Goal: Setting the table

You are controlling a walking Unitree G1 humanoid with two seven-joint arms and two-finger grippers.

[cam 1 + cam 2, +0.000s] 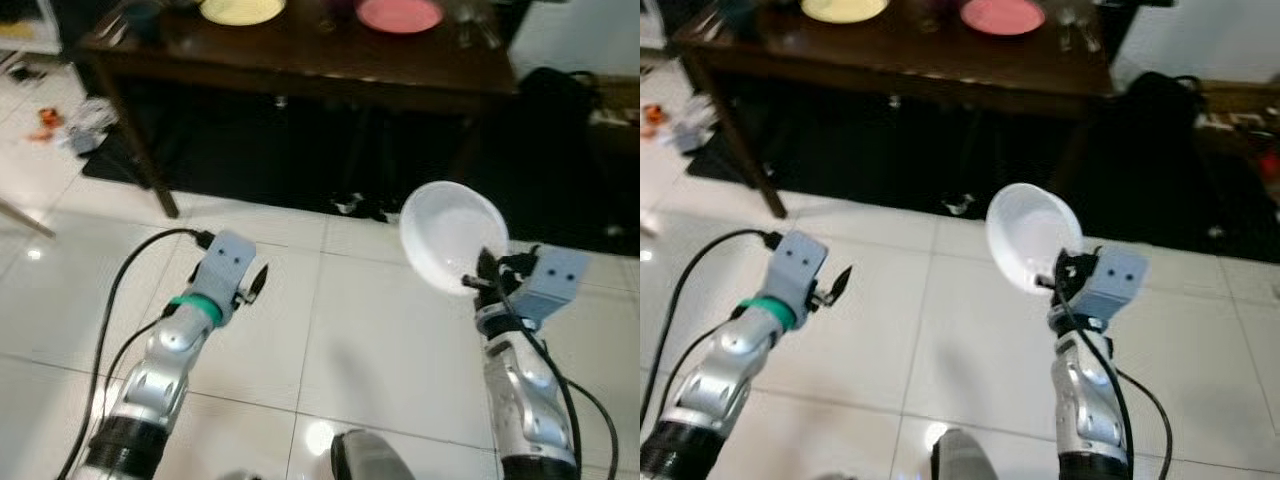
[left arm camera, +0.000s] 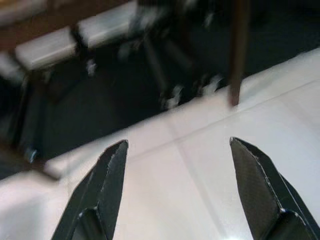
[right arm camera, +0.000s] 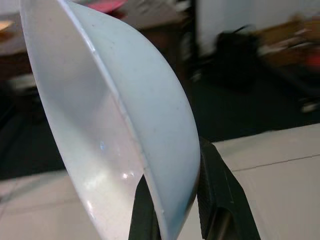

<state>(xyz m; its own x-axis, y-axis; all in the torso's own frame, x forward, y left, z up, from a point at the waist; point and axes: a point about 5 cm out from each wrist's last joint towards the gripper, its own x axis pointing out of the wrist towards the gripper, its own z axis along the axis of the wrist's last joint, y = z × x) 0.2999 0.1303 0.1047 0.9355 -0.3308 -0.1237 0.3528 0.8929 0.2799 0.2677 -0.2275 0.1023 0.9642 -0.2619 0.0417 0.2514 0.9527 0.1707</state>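
Your right gripper (image 1: 478,277) has its jaws clamped on the rim of a white bowl (image 1: 452,234), tilted on edge above the tiled floor (image 1: 330,330) short of the dark tabletop (image 1: 300,50), where a yellow plate (image 1: 243,10) and a pink plate (image 1: 400,14) sit, while your left gripper (image 2: 177,150) hangs wide open, holding nothing, and no writing is legible.

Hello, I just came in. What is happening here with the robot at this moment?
The robot stands on the white tiled floor, facing a dark wooden table. Its right gripper pinches the rim of a white bowl, held tilted on its edge above the floor. The left gripper is open and holds nothing. A yellow plate and a pink plate already lie on the table. The bowl is not yet on the table.
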